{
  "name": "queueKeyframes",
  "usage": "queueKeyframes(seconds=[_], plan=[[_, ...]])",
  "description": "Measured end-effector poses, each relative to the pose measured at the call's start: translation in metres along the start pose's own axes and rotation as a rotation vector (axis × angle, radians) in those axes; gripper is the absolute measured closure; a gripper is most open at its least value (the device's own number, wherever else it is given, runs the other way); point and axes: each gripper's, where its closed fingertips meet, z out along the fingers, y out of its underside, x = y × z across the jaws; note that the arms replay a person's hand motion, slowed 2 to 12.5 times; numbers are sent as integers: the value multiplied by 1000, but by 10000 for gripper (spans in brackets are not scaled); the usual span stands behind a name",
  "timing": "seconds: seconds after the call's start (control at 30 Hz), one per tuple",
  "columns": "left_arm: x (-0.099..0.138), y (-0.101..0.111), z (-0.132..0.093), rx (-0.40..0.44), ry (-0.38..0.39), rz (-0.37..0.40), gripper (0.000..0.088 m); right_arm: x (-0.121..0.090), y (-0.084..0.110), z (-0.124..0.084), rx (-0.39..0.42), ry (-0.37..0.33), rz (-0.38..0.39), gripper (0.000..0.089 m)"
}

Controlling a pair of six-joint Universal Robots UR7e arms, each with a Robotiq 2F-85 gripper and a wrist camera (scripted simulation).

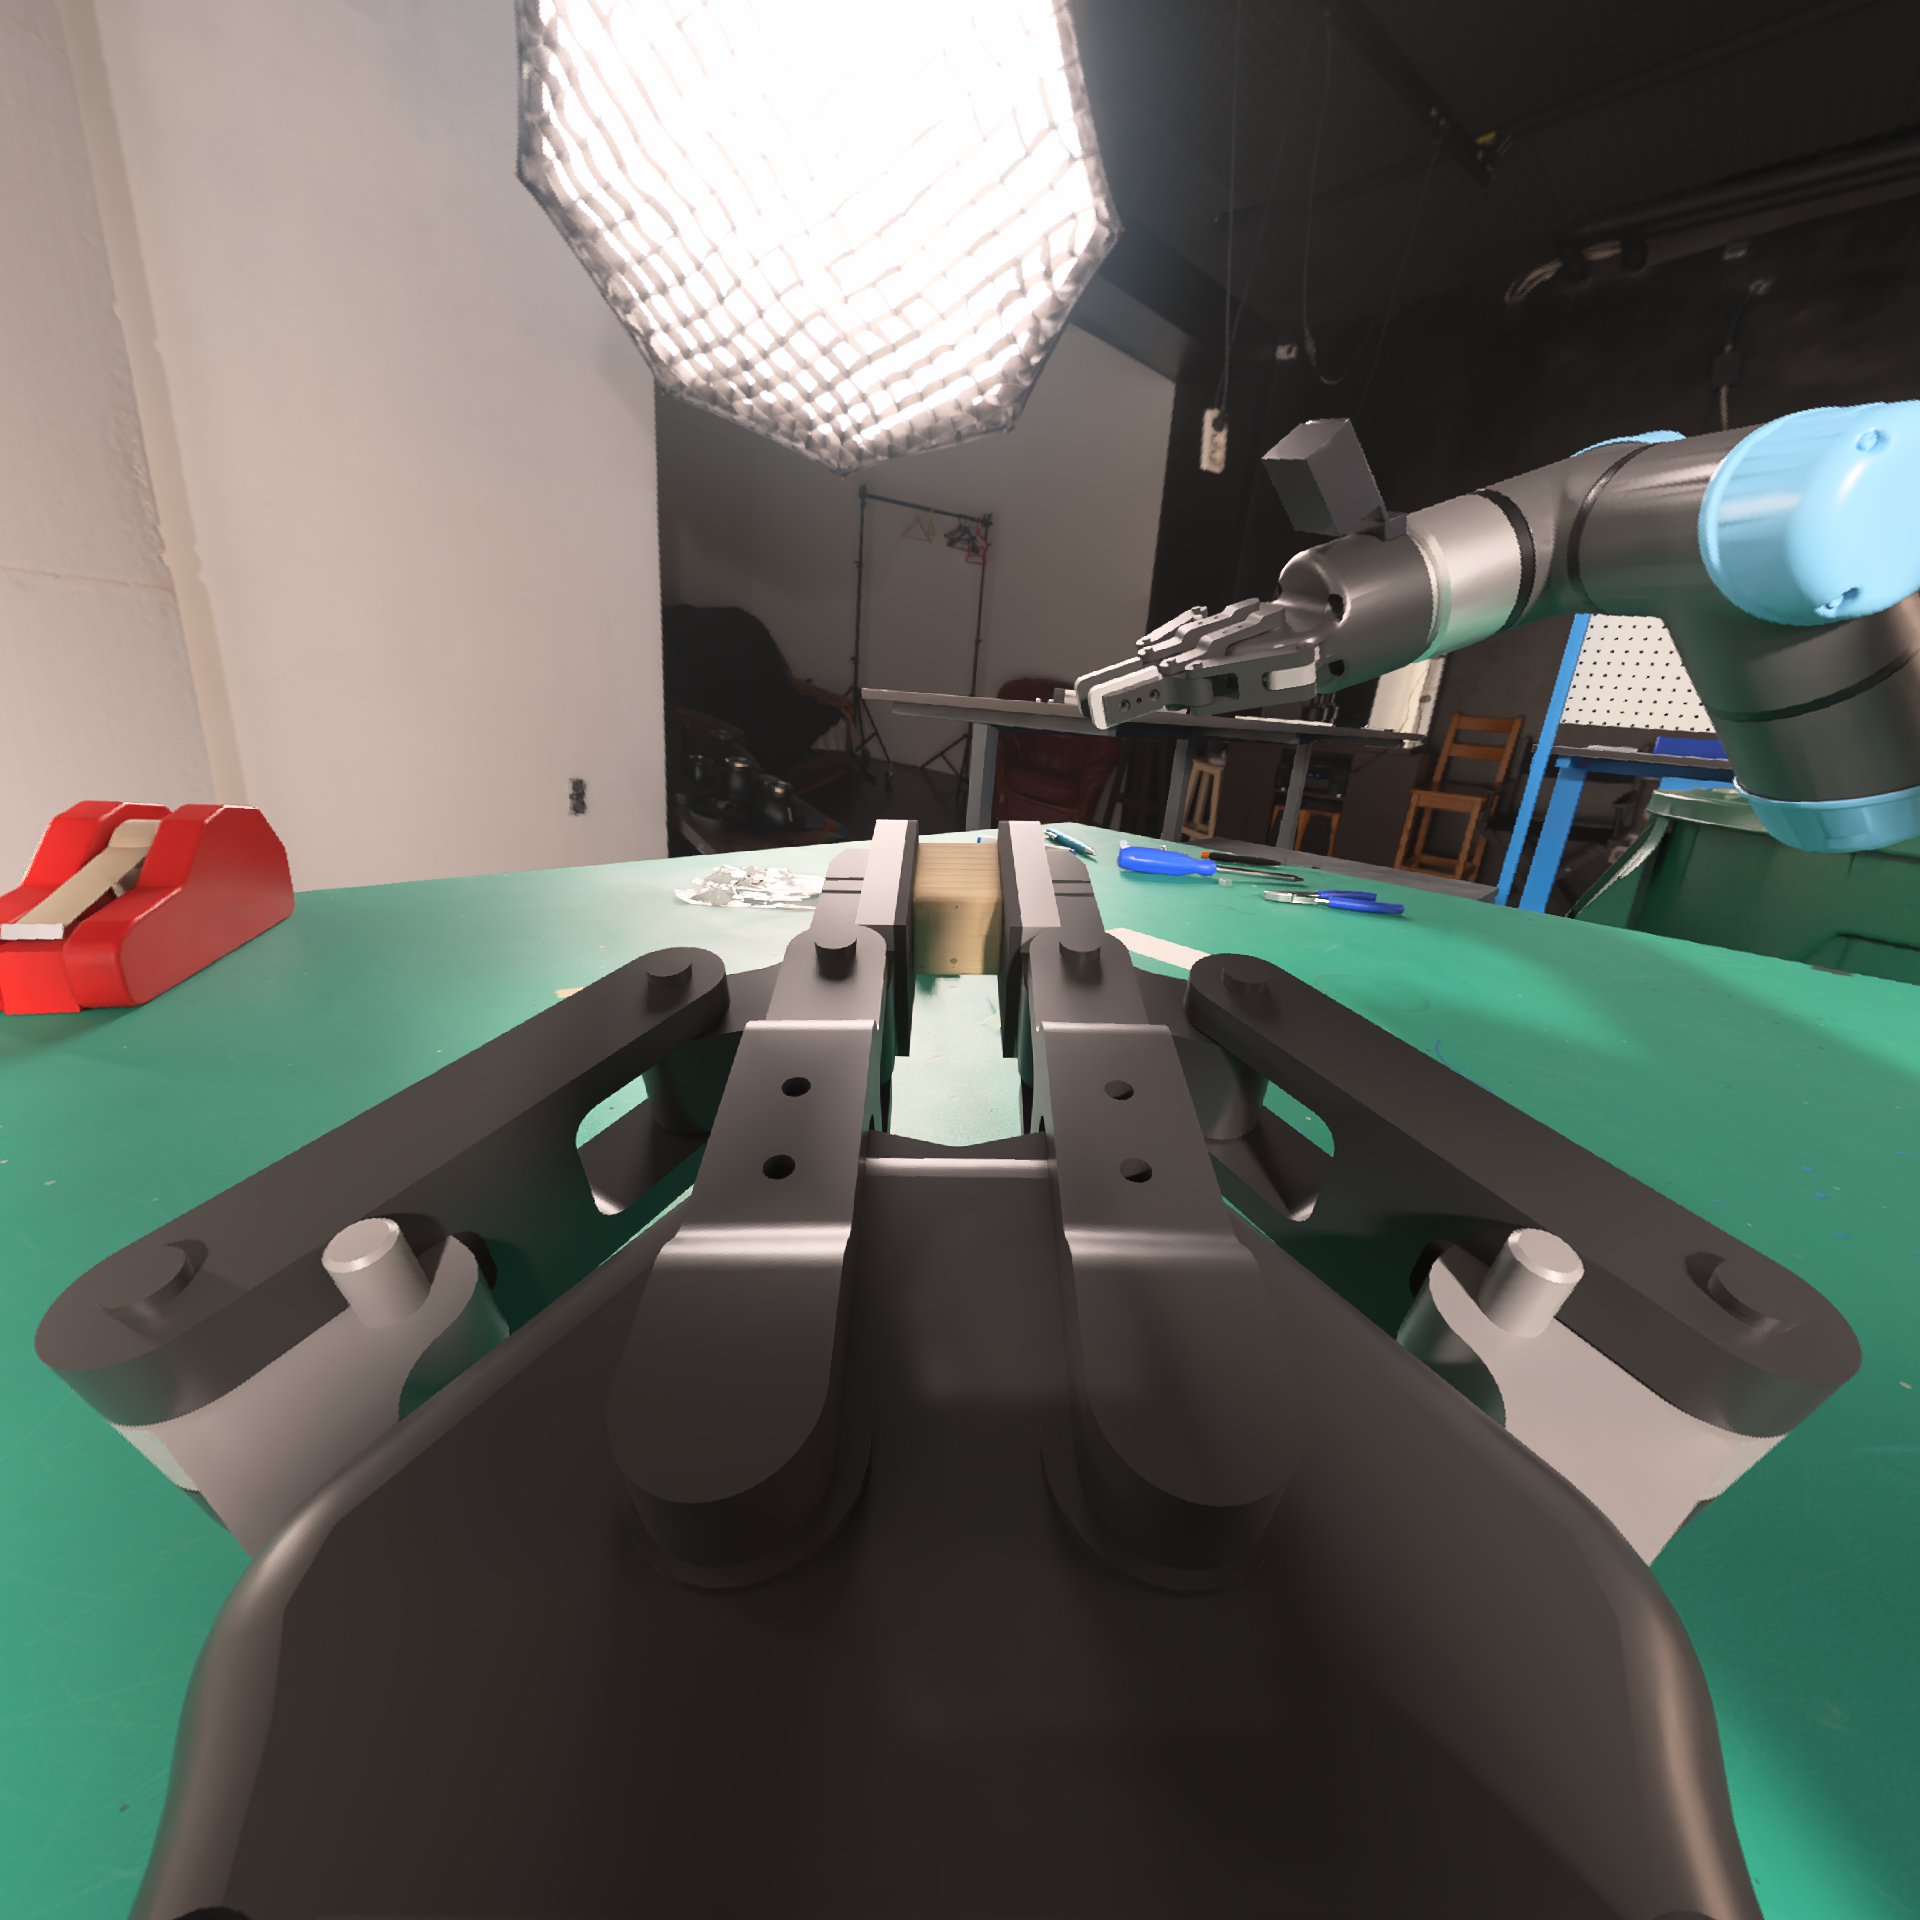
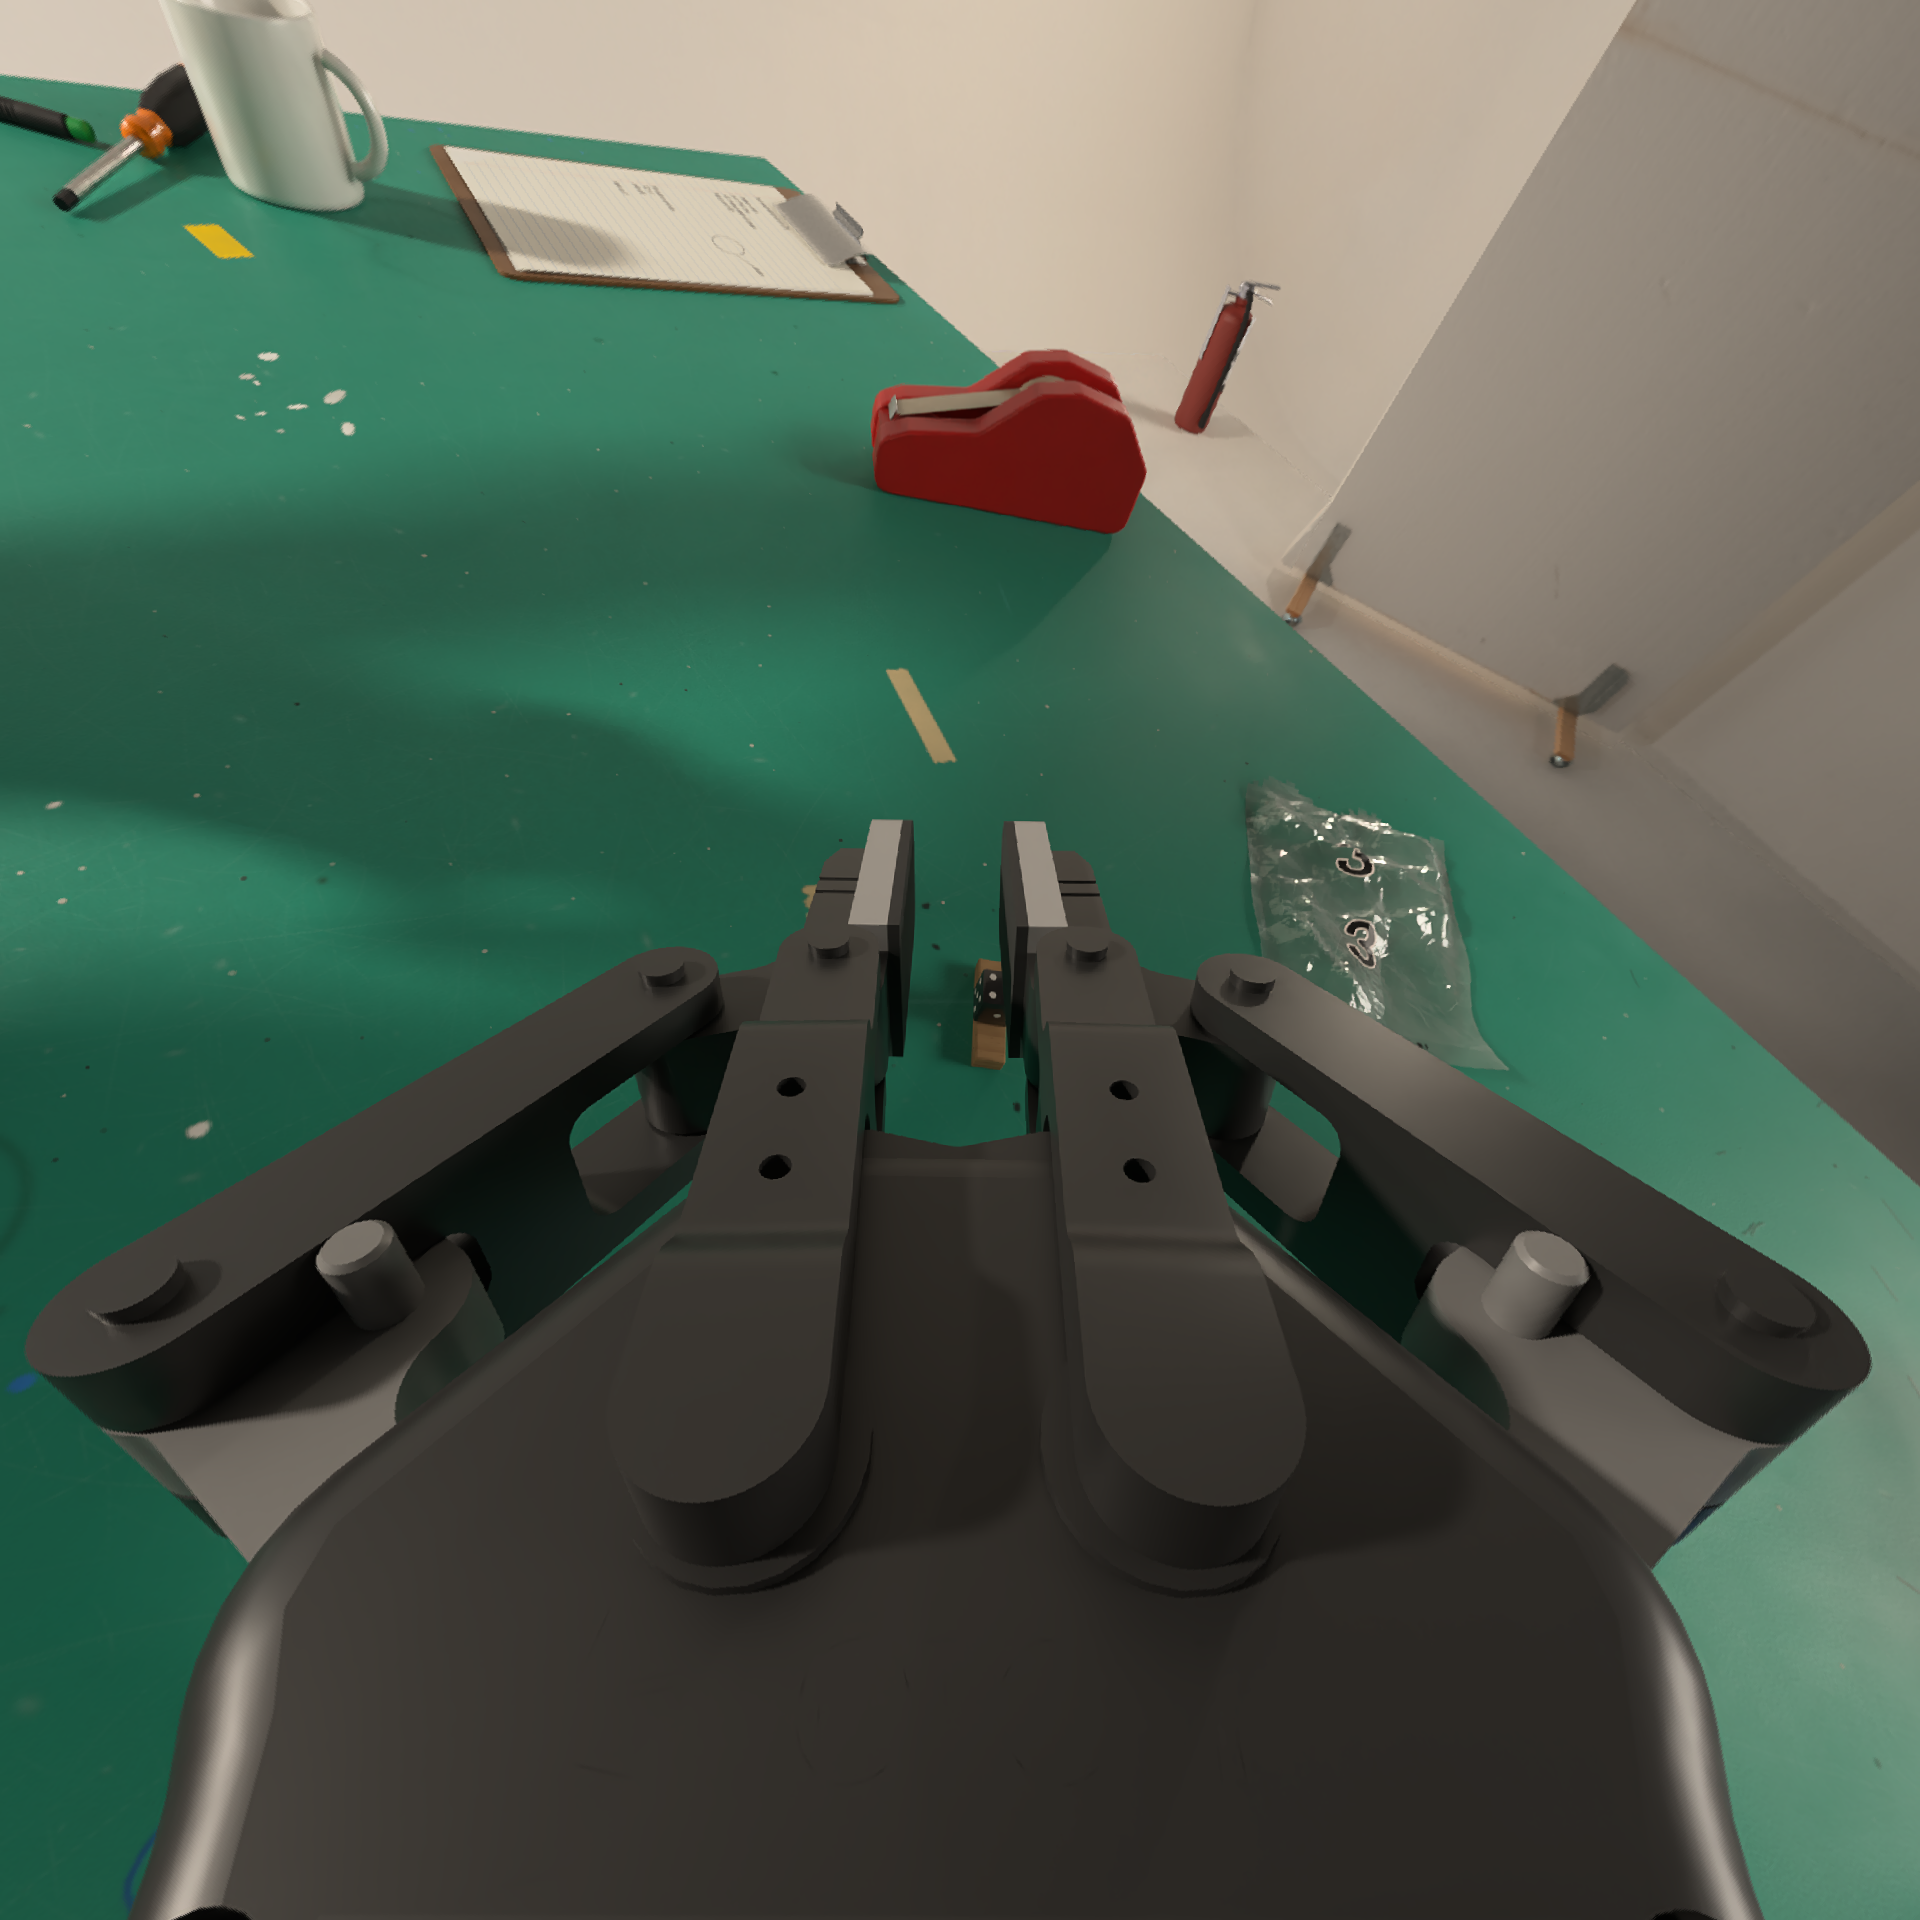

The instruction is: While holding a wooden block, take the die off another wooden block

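My left gripper (image 1: 958, 862) is shut on a light wooden block (image 1: 956, 914) and holds it above the green table (image 1: 416, 1039). My right gripper (image 2: 958, 862) is partly open and empty, high above the table. Between its fingers, far below, a small black die (image 2: 990, 995) with white pips sits on a second wooden block (image 2: 987, 1044); the right finger hides part of both. The right gripper also shows in the left wrist view (image 1: 1107, 701), raised at the upper right.
A red tape dispenser (image 2: 1008, 447) stands near the table's edge, also in the left wrist view (image 1: 135, 894). There are a clear plastic bag (image 2: 1351, 914), a clipboard (image 2: 665, 223), a white mug (image 2: 275, 104), a blue screwdriver (image 1: 1164, 860) and blue pliers (image 1: 1340, 902).
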Motion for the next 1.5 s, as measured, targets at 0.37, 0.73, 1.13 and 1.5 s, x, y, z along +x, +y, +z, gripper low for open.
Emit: queueKeyframes(seconds=[0.37, 0.73, 1.13, 1.5], plan=[[0, 0, 0, 3, 2, 2, 747, 20, 31, 30, -159, 21, 116, 747], [1, 0, 0, 4, 4, 8, 747, 24, 57, 58, -283, 6, 215, 769], [2, -1, -1, 11, 5, 13, 747, 26, 79, 77, -372, 1, 273, 794], [2, -2, -1, 15, 3, 13, 747, 30, 92, 89, -430, 7, 291, 811]])
